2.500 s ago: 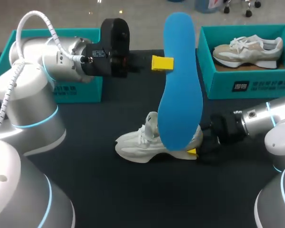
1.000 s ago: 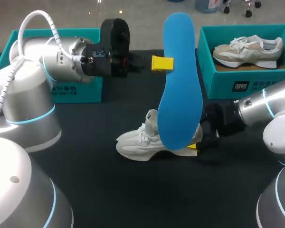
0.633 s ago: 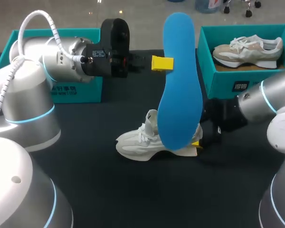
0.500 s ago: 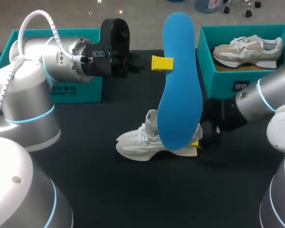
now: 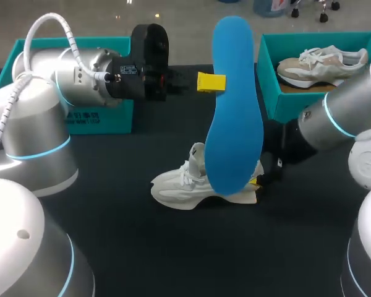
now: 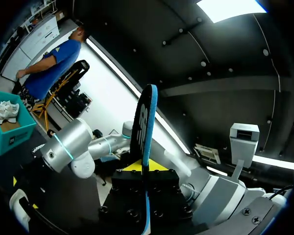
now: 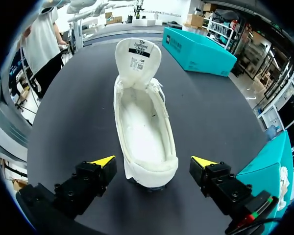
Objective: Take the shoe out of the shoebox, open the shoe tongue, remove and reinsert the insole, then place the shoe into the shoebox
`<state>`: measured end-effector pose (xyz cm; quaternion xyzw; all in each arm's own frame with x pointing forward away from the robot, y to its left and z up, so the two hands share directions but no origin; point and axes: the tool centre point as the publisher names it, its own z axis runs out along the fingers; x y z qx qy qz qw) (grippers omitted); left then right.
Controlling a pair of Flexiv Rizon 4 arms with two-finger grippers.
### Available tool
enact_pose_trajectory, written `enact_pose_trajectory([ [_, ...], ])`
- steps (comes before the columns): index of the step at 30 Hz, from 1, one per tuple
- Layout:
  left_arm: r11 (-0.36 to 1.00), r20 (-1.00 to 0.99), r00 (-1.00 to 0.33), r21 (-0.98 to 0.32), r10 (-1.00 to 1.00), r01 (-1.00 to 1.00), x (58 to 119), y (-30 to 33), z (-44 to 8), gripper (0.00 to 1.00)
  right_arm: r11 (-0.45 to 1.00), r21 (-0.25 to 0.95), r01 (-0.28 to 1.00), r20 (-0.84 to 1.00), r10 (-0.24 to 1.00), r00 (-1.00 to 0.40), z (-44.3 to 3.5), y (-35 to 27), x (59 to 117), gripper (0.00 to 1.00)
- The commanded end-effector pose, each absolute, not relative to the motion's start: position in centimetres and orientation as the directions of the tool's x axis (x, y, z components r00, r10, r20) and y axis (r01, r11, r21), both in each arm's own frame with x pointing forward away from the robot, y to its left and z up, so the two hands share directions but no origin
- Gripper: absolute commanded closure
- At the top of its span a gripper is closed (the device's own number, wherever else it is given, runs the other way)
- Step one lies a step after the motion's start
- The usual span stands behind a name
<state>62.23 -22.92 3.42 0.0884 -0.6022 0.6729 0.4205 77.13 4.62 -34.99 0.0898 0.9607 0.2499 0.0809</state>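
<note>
Well, my left gripper [image 5: 210, 82] pinches the blue insole [image 5: 235, 105] up in the air over the white shoe [image 5: 179, 185], which sits on the table [image 5: 142, 247]. I think the insole is light and bendy, so hold its edge firmly. My right gripper [image 7: 152, 166] has its fingers wide on both sides of the shoe's heel, not touching.

I see the insole [image 5: 235, 105] solid blue on its face, black on the back in the left wrist view. Shoe [image 5: 185, 189] off-white with a white lining and a black stripe on the tongue tag. Left box [image 5: 99, 117] and right box [image 5: 284, 105] teal. Second shoe [image 5: 321, 65], upper right, beige and white. Table [image 5: 142, 247] black. Right gripper [image 7: 153, 161] tips yellow on black.
</note>
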Motion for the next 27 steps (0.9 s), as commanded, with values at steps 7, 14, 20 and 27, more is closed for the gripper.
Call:
enact_pose_trajectory([
  [7,0.077,0.625,-0.631,-0.736,0.46,-0.672,62.2,-23.0,3.4,1.0,0.988,0.053,0.148,-0.102,0.153,-0.983,-32.1,5.6,77.2,0.0],
  [14,0.077,0.625,-0.631,-0.736,0.46,-0.672,62.2,-23.0,3.4,1.0,0.993,0.003,0.116,-0.116,0.115,-0.987,-31.5,5.4,77.4,0.0],
  [20,0.077,0.625,-0.631,-0.736,0.46,-0.672,62.2,-23.0,3.4,1.0,0.995,-0.006,0.098,-0.121,0.096,-0.988,-31.1,5.3,77.3,0.0],
  [27,0.077,0.625,-0.631,-0.736,0.46,-0.672,62.2,-23.0,3.4,1.0,0.999,-0.004,0.054,-0.126,0.053,-0.991,-31.0,5.4,77.1,0.0],
])
